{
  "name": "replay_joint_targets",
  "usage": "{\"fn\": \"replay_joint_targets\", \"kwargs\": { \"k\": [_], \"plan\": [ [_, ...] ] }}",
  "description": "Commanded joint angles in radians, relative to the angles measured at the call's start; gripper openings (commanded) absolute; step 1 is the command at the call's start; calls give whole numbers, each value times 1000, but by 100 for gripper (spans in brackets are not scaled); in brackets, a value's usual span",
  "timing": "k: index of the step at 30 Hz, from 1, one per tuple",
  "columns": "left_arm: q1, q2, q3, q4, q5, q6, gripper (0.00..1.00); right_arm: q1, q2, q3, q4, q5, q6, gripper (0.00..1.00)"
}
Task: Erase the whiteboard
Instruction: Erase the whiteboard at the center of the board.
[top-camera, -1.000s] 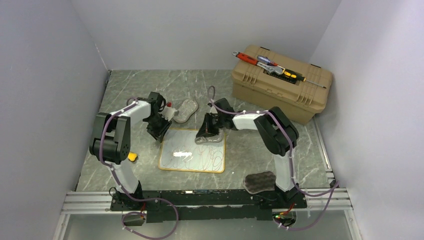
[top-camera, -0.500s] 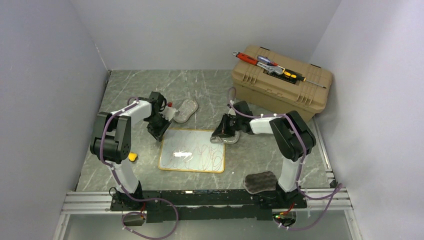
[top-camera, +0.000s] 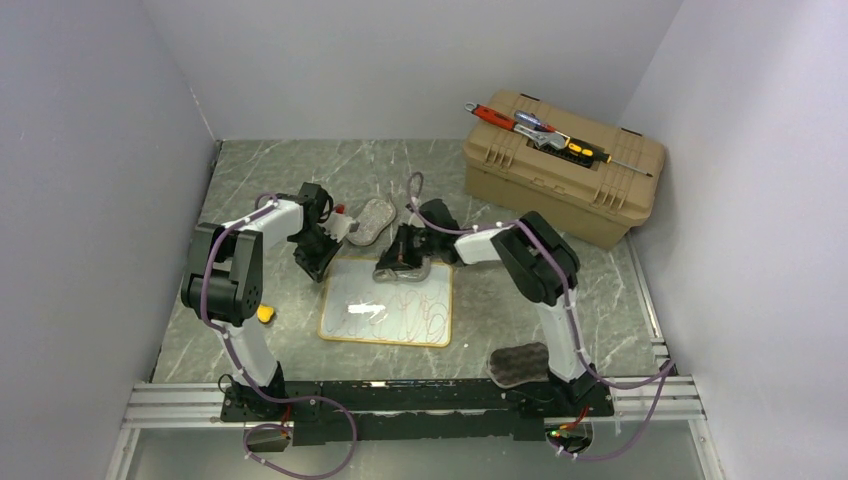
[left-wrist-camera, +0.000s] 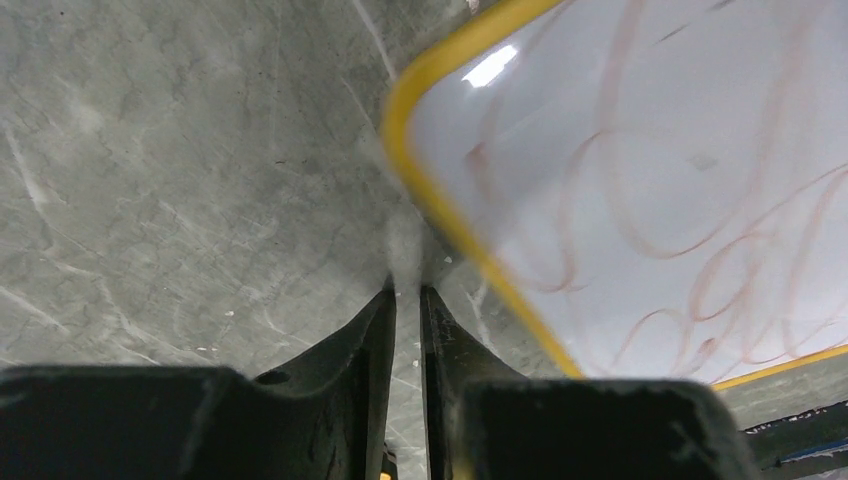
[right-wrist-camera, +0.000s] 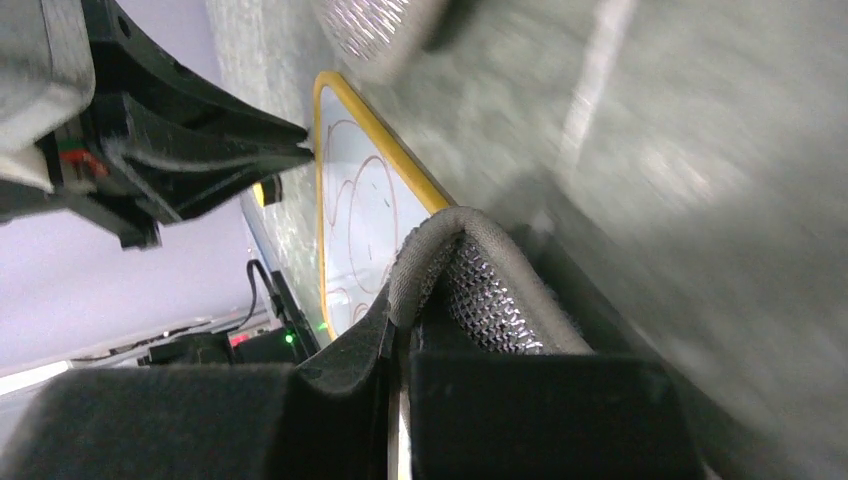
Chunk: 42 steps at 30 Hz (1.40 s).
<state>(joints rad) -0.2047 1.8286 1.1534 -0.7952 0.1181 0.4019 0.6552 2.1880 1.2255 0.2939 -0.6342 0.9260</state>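
Observation:
The whiteboard, white with a yellow frame and reddish-brown scribbles, lies flat between the arms. My right gripper is shut on a grey mesh pad that rests at the board's far edge. In the right wrist view the pad folds over the shut gripper, with the whiteboard beyond. My left gripper is shut and empty at the board's far left corner. In the left wrist view it sits just beside the whiteboard's yellow frame.
A tan toolbox with hand tools on its lid stands at the back right. A second grey pad lies just beyond the board. A dark pad lies near the right arm's base. A small yellow object lies left of the board.
My right gripper swept the pad right, past the board's right edge, then back left along the far edge. The left gripper has stayed at the corner.

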Motion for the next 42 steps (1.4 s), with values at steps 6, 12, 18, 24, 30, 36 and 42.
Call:
{"fn": "replay_joint_targets", "kwargs": {
  "k": [6,12,18,24,30,36,42],
  "plan": [
    [-15,100,-58,140,145,-8,20,-87,-201,-309,-121,177,-75,0],
    [-7,49,13,37,274,-51,27,-5,-97,-143,-174,226,-39,0],
    [-7,60,31,3,362,-48,39,-6,-156,-136,-186,328,8,0],
    [-24,118,13,65,190,-40,39,-36,-317,-113,-270,279,-20,0],
    [-56,155,-10,110,55,-27,34,-90,-444,-233,-403,251,-72,0],
    [-62,155,-16,121,50,-22,30,-101,-365,-372,-305,231,-44,0],
    [-67,159,-14,116,78,-10,21,-53,-209,-260,-208,265,17,0]
  ]
}}
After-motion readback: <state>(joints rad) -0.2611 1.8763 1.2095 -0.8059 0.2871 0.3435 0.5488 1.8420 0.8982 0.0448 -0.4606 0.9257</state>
